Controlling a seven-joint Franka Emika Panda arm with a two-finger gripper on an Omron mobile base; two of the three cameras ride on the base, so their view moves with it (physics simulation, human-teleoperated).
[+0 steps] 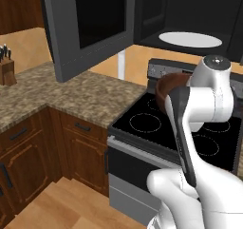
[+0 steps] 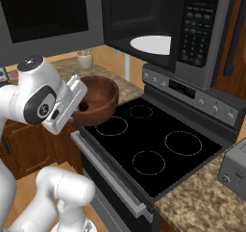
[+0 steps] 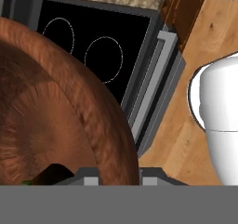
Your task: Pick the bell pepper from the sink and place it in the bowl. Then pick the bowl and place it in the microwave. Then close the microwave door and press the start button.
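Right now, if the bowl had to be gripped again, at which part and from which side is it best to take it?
Probably at the rim. The bowl is wide, round and smooth-sided, so only its thin wall fits between the fingers: one inside, one outside. The gripper already pinches the rim nearest the arm, holding the bowl above the stove. Keeping that side leaves the far rim free toward the microwave.

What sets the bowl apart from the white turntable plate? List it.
Colour: the bowl is dark reddish-brown and wood-grained; the turntable plate is plain white.
Shape: the bowl is deep with curved sides; the plate is flat.
Place: the bowl is held up over the front left of the stove by the claw; the plate lies inside the open microwave, higher up.
Both are round.
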